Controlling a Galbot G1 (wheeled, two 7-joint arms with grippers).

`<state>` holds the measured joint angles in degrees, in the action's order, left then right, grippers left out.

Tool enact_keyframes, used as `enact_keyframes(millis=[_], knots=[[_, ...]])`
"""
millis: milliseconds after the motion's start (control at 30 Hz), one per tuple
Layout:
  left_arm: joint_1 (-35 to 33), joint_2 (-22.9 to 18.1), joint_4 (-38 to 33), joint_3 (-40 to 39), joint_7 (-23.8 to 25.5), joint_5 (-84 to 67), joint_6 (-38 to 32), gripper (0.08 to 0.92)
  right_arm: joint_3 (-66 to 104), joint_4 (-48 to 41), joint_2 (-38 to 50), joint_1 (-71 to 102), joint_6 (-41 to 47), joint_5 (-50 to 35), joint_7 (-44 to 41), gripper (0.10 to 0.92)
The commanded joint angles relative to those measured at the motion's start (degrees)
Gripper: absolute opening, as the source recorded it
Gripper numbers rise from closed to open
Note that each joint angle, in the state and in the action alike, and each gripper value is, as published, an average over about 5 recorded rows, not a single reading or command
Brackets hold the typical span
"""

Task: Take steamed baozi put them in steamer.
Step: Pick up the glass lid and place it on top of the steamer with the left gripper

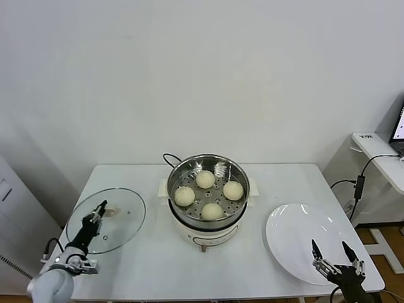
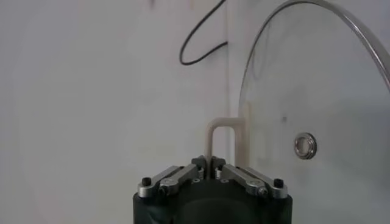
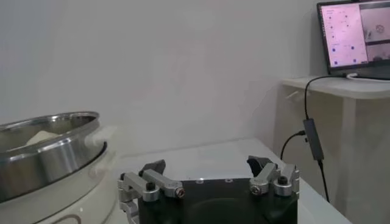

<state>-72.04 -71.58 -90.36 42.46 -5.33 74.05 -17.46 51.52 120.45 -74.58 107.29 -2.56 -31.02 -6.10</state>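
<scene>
At the middle of the white surface (image 1: 145, 252), four steamed baozi (image 1: 209, 196) are seen resting inside the steamer (image 1: 208, 188). To its left, the glass lid (image 1: 106, 220) is held up, and the left hand (image 1: 99, 211) is clamped on the lid's white handle (image 2: 226, 141). The right hand (image 1: 335, 255) is held over the empty white plate (image 1: 297, 238), fingers spread apart.

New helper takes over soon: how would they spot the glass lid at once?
Start at the steamer in the middle of the white table. The glass lid is held up on the robot's left of it, the left gripper shut on its white handle. Unlike the opaque white plate opposite, it is see-through.
</scene>
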Motion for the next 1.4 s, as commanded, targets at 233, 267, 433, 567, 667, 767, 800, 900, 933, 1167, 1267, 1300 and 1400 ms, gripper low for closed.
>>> enact_keyframes(millis=[233,267,433,567,667,767,800,900,933,1167,1267,1300,1400], knots=[[-6.6,16.9,-30.4,-9.0,15.2,-29.6,34.0,0.114,-4.8,-6.2,10.2,-9.6,5.4,-4.0,-1.9,0.823],[-6.5,17.6,-32.3,-10.9,15.2,-29.5,37.0,0.114,-4.7,-6.9,10.7,-10.0,5.3,-4.3,-2.6,0.823],[-2.2,17.9,-38.6,-23.9,14.5,-24.0,47.9,0.114,-3.3,-9.1,12.1,-10.8,4.3,-4.7,-4.8,0.823],[4.4,14.7,-37.7,-34.8,14.6,-16.7,52.6,0.114,-2.6,-8.8,11.3,-9.8,4.2,-3.9,-4.8,0.823],[10.4,11.8,-34.7,-42.1,15.5,-12.1,54.9,0.114,-2.0,-8.4,10.5,-8.9,4.1,-3.3,-4.8,0.823],[15.7,8.6,-31.7,-47.3,17.0,-8.0,56.8,0.114,-1.4,-8.2,9.8,-8.0,4.1,-2.8,-4.9,0.823],[17.2,7.8,-30.8,-48.9,17.3,-7.4,57.5,0.114,-1.3,-8.2,9.6,-7.8,4.1,-2.7,-4.9,0.823],[21.1,5.8,-28.0,-53.6,18.2,-6.1,60.0,0.114,-1.3,-7.9,8.8,-7.3,4.1,-2.2,-5.1,0.823],[22.0,5.2,-27.3,-54.8,18.6,-5.7,60.7,0.114,-1.4,-7.8,8.5,-7.1,4.1,-1.9,-5.1,0.823],[26.8,2.2,-22.4,-60.1,19.9,-3.9,62.4,0.114,-2.5,-7.4,7.5,-6.7,4.1,-0.8,-5.1,0.823],[28.4,1.0,-20.1,-62.2,19.9,-3.1,62.5,0.114,-2.7,-7.2,7.5,-6.6,4.1,-0.6,-5.1,0.823],[28.8,0.5,-19.2,-62.6,19.9,-2.8,62.5,0.114,-2.7,-7.1,7.5,-6.5,4.1,-0.5,-5.1,0.823],[29.8,-0.9,-16.3,-63.7,19.7,-1.5,62.5,0.114,-2.6,-6.8,7.6,-6.2,4.0,-0.6,-5.2,0.823]])
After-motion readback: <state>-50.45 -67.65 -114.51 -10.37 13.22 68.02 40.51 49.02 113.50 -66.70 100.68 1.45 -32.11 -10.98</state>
